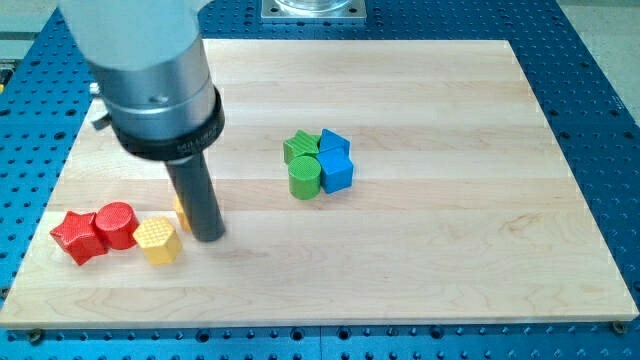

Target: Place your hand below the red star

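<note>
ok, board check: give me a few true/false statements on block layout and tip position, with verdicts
1. The red star lies at the view's bottom left, touching the red cylinder. True.
2. My tip sits below the red star. False: it is to the star's right, beside the yellow hexagon.
3. The green cylinder touches a blue block. True.
4. The green and blue blocks are scattered apart. False: they form one tight cluster near the wooden board's middle.

Broad grey metal cylinder, smooth and faintly glossy, ringed below by a black collar with small pale lettering. Beneath it a straight dark rod, ending at my tip [208, 237].
</note>
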`<action>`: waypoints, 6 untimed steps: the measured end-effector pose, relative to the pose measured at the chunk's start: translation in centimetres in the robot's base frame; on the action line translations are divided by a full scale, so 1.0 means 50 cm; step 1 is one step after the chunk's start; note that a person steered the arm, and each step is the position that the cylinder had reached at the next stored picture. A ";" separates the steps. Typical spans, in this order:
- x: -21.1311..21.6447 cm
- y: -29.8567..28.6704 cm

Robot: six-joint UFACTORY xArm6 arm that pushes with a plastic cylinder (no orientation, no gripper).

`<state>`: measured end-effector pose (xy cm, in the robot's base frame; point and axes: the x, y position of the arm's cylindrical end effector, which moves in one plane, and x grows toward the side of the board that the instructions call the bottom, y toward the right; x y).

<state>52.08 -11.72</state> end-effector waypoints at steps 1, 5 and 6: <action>-0.007 0.000; 0.194 0.002; 0.196 -0.007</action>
